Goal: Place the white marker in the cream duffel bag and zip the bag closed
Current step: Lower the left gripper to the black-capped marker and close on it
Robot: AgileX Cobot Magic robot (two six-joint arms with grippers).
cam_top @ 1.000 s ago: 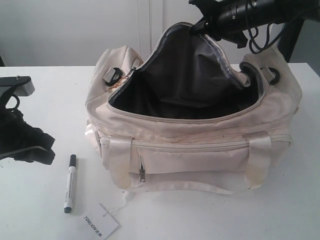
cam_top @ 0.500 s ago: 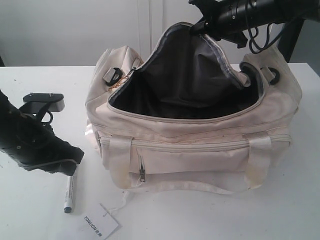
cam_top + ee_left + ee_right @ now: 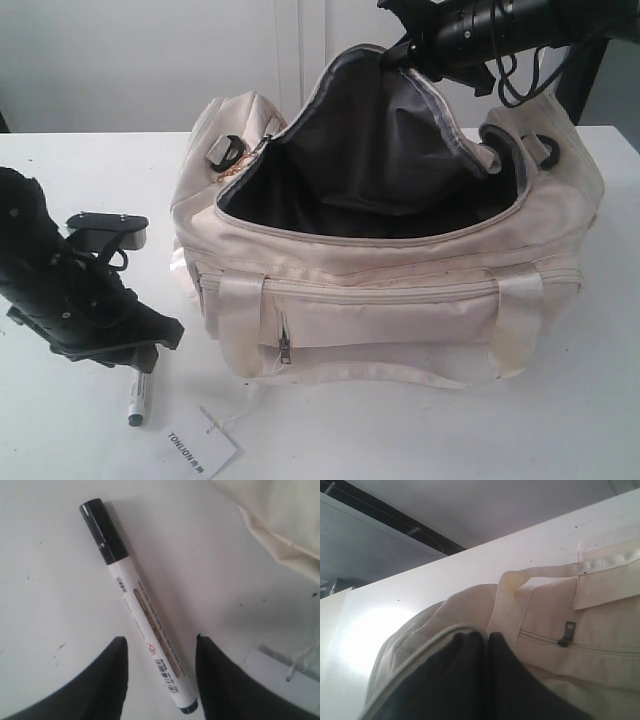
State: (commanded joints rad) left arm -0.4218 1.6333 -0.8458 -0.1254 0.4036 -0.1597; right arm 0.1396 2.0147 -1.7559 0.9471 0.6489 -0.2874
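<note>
The white marker [image 3: 140, 600] lies flat on the table, black cap away from the wrist camera. My left gripper [image 3: 160, 640] is open, low over the marker, with its barrel near the dark end between the two fingers; contact does not show. In the exterior view the left arm hides all but the marker's lower end [image 3: 136, 400]. The cream duffel bag [image 3: 400, 300] stands open, its dark lining showing. My right gripper [image 3: 395, 55] is shut on the raised flap's zip edge [image 3: 440, 635] and holds it up.
A white paper tag printed "TONLION" [image 3: 200, 448] lies on a string just in front of the bag's left corner, close to the marker's end. The bag's front pocket zip pull [image 3: 285, 345] hangs down. The white table [image 3: 90, 170] runs on behind the left arm.
My left arm has come in from the table's left edge and now stands over the marker, covering its cap end. The right gripper and the flap have not moved.
</note>
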